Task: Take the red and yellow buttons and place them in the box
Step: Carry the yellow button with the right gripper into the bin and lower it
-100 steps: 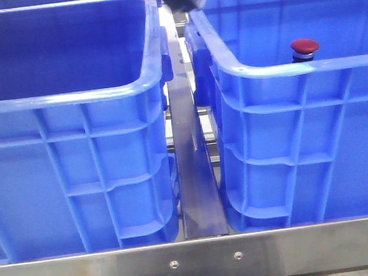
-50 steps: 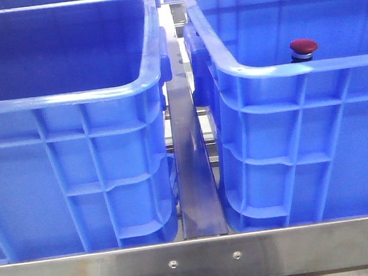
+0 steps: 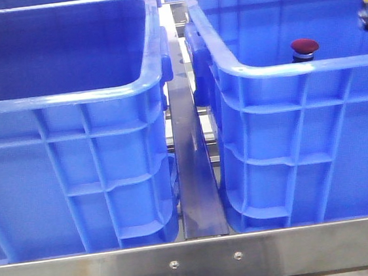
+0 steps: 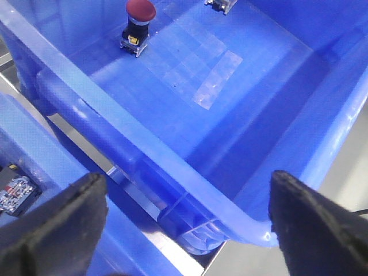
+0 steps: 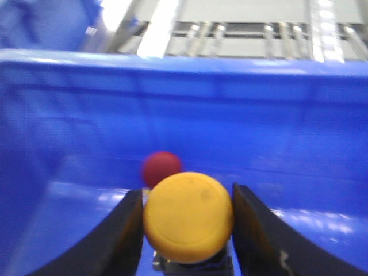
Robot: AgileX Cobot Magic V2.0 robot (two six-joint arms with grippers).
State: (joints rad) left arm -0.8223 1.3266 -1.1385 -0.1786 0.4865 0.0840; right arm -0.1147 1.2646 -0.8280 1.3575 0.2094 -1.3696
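The right gripper point(image 5: 187, 230) has crossed from above the gap between the two crates to the far right edge of the front view, over the right-hand box point(image 3: 295, 67); its fingers point(image 5: 129, 230) are closed on the yellow button point(image 5: 188, 217), whose domed cap fills the space between them; that suggests the carry is nearly over and the release is the step at hand.

Beyond the held yellow button, further from the fingers and lower, stands the red button point(image 5: 161, 168) on the floor of this box; in the front view its cap point(image 3: 305, 46) just clears the near rim, and it has not shifted.

The left gripper point(image 4: 184, 218) hangs over the near corner of the same box with its fingers point(image 4: 54, 224) spread wide and nothing between them; the red button point(image 4: 140, 10) sits well beyond them on the box floor, with a small pale part point(image 4: 221, 4) further off, too cropped to identify.

The left crate point(image 3: 68, 97) shows no contents from the front; a button's black contact block lies just beside the left fingers, in another blue container.
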